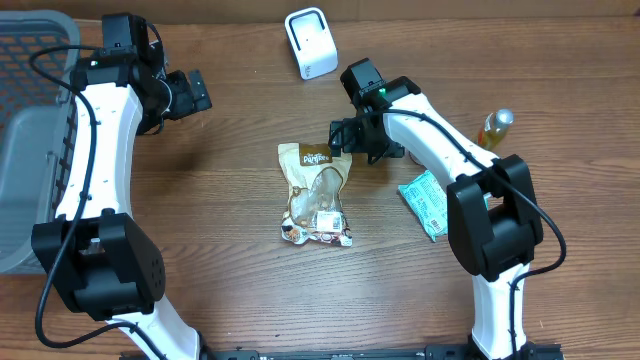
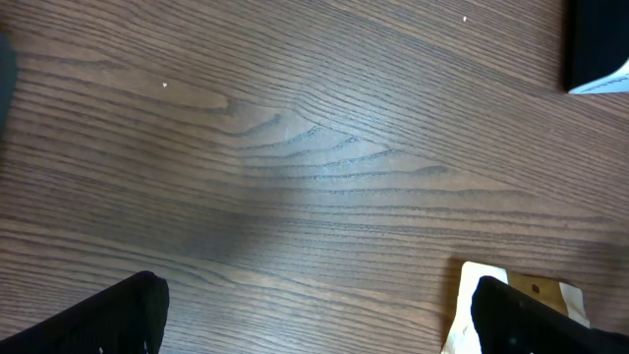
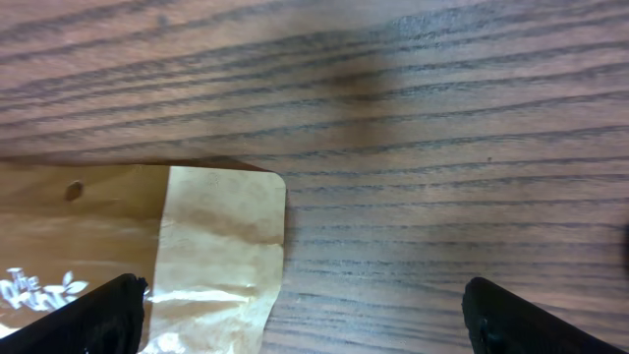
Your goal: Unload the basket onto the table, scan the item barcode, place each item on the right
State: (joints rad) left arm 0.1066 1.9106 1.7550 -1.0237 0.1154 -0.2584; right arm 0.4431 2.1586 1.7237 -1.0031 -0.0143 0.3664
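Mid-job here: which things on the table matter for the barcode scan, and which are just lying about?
For the job: brown snack pouch, white scanner.
Lying about for now: teal packet, yellow bottle, grey basket.

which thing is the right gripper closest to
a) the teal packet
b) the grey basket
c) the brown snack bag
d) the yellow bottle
c: the open right gripper is at the top right corner of the brown snack bag, and that corner shows between its fingers in the right wrist view.
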